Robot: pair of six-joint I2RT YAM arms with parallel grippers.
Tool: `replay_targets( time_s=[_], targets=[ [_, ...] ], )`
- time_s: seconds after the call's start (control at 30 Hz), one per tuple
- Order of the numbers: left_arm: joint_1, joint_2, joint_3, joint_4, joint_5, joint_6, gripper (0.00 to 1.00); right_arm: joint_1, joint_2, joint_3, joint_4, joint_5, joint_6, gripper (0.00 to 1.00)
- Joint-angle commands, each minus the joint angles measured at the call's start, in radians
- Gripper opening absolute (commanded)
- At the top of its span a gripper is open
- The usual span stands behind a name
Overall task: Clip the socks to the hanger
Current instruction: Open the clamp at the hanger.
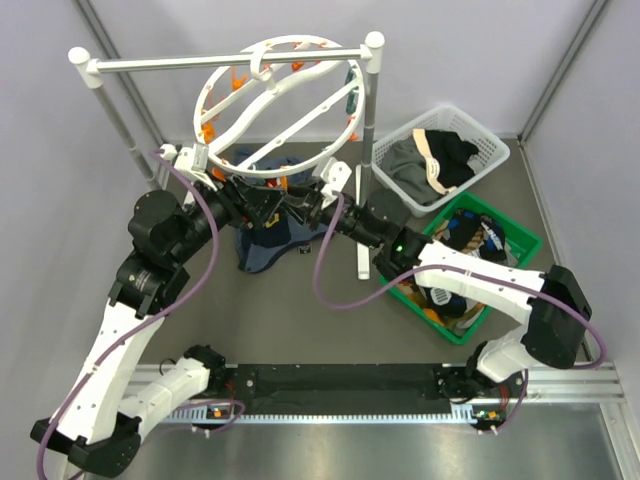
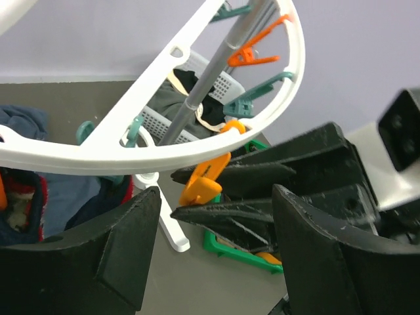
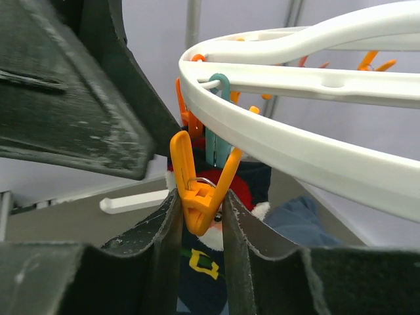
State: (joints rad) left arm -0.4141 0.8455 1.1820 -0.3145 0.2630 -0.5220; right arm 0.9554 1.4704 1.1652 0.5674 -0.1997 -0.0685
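Observation:
The round white hanger (image 1: 270,100) hangs from the rack bar, with orange and teal clips round its rim. My right gripper (image 3: 200,203) is shut on an orange clip (image 3: 199,187) that hangs from the ring's near rim (image 3: 282,144). A navy sock with a red and white Santa pattern (image 3: 207,266) lies on the floor well below that clip; it also shows in the left wrist view (image 2: 23,207). My left gripper (image 2: 216,223) is open and empty, its fingers (image 2: 128,243) spread just below the ring, facing the right gripper's fingers and the orange clip (image 2: 205,182). Both grippers meet under the ring (image 1: 280,205).
A green bin (image 1: 525,240) with several loose socks stands on the right. A white basket (image 1: 490,150) with bigger clothes is behind it. A blue-grey garment (image 1: 265,250) lies under the hanger. The white rack's post (image 1: 368,120) and foot (image 2: 167,230) stand close by.

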Motion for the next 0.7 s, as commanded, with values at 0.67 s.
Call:
replay_targets(
  time_s=[0.67],
  targets=[
    [-0.014, 0.020, 0.050, 0.022, -0.208, 0.022, 0.35, 0.247, 0.105, 0.125, 0.117, 0.614, -0.439, 0.15]
  ],
)
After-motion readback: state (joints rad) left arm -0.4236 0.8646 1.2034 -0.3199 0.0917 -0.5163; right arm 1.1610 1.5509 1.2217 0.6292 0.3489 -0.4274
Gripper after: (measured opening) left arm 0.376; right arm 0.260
